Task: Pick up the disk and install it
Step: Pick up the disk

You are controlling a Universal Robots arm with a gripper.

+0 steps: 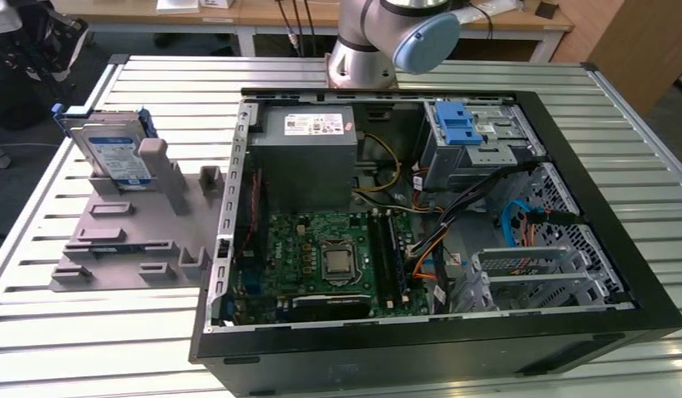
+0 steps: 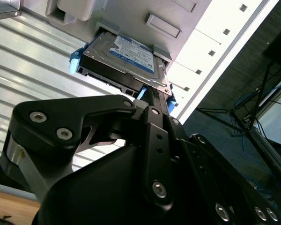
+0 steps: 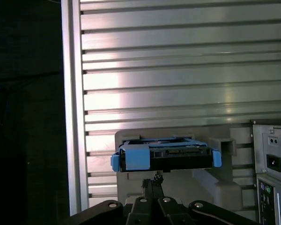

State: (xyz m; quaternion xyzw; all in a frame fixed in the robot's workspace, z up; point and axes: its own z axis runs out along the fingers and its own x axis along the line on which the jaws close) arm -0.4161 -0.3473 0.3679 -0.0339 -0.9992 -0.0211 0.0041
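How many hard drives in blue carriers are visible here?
1. The disk stands propped on the grey holder at the exterior view's left, outside the computer case. The case's drive bays may hide others.

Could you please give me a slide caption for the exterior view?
Disk stands propped on a grey fixture at the exterior view's left, beside the open computer case.

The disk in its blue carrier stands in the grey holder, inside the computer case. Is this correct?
Not inside. The exterior view shows the disk standing in the grey holder on the table, outside the computer case.
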